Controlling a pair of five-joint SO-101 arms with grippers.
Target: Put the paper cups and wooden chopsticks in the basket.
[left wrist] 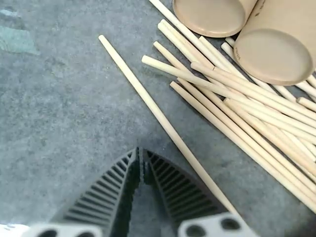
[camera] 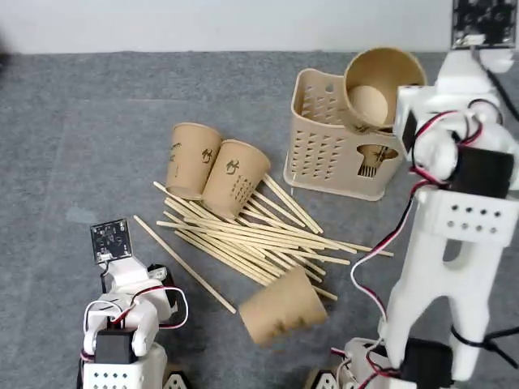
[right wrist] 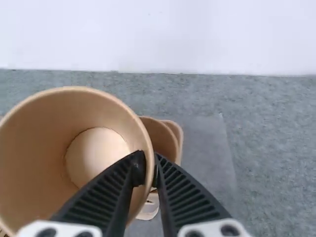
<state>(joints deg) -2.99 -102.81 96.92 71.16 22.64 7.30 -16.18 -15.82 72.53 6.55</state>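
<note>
My right gripper (right wrist: 148,165) is shut on the rim of a paper cup (right wrist: 74,153), held tilted over the tan basket (camera: 320,142); from above that cup (camera: 381,85) hangs at the basket's far right corner. Two paper cups (camera: 190,158) (camera: 235,177) lie side by side on the grey mat, and a third cup (camera: 282,314) lies on its side near the front. Several wooden chopsticks (camera: 243,235) are scattered between them. My left gripper (left wrist: 140,165) is shut with nothing in it, just short of one stray chopstick (left wrist: 158,116).
The basket's rim (right wrist: 168,136) shows beneath the held cup. The right arm's white body (camera: 450,243) stands tall at the right edge, with red and black wires looping beside the chopsticks. Bare grey mat (camera: 73,138) lies to the left.
</note>
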